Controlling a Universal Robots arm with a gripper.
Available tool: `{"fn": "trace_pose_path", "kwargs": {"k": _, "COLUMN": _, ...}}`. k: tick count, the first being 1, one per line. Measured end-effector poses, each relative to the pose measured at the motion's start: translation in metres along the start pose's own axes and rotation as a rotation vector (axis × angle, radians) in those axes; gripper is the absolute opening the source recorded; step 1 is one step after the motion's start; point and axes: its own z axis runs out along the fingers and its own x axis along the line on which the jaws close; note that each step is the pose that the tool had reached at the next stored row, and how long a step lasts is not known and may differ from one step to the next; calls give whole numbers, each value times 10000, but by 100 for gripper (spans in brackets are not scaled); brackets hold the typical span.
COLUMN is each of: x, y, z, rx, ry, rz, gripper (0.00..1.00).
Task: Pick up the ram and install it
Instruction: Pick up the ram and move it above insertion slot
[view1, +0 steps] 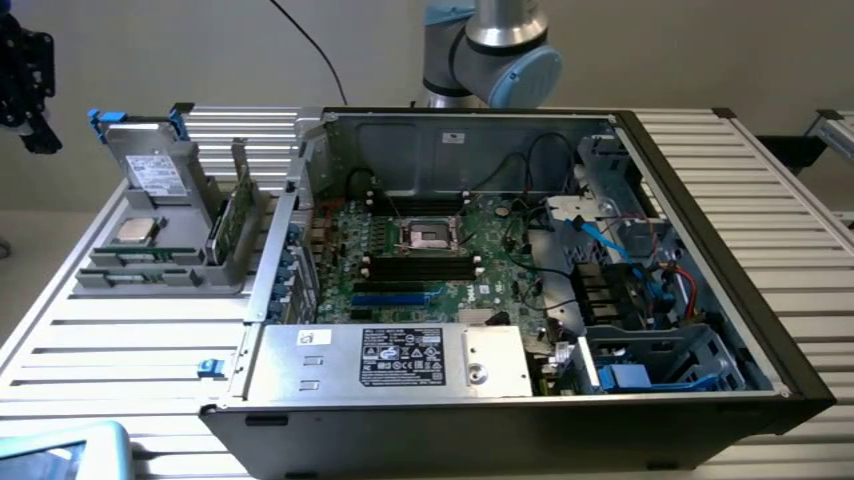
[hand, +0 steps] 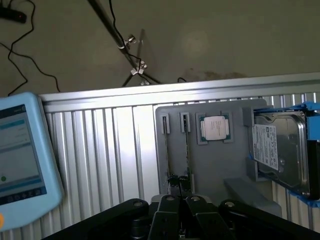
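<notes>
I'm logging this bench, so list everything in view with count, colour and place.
table: one, ribbed silver, under everything
computer case: one, black and grey, open, on the table
motherboard: one, green, inside the case
labelled box: one, silver, inside the case
holder: one, grey, on the table beside the case
hard drive: one, silver with blue frame, standing in the holder
processor chip: one, silver, flat in the holder
ram: two, green, on edge in holder slots
screen device: one, pale blue, at the table's edge
robot arm: one, silver and pale blue, behind the case
gripper: one, black, shut, over the holder
</notes>
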Motion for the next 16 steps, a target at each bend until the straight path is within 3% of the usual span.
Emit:
{"fn": "trace_pose_path", "kwargs": {"k": 3, "x": 0, "y": 0, "z": 0, "rx": 0, "ry": 0, "rz": -17, "gripper": 12}}
{"fn": "trace_pose_path", "kwargs": {"k": 6, "x": 0, "y": 0, "z": 0, "rx": 0, "ry": 1, "rz": -18, "gripper": 31}}
{"fn": "trace_pose_path", "kwargs": {"k": 7, "x": 0, "y": 0, "z": 0, "rx": 0, "ry": 0, "rz": -18, "gripper": 31}}
{"fn": "trace_pose_path", "kwargs": {"k": 9, "x": 0, "y": 0, "z": 0, "rx": 0, "ry": 1, "rz": -18, "gripper": 42}}
{"fn": "trace_pose_path", "kwargs": {"k": 12, "x": 0, "y": -1, "z": 2, "rx": 0, "ry": 1, "rz": -18, "gripper": 48}}
{"fn": "trace_pose_path", "kwargs": {"k": 13, "x": 0, "y": -2, "z": 9, "rx": 1, "ry": 0, "rz": -21, "gripper": 54}}
{"fn": "trace_pose_path", "kwargs": {"k": 16, "x": 1, "y": -21, "z": 50, "rx": 4, "ry": 6, "rz": -33, "gripper": 54}}
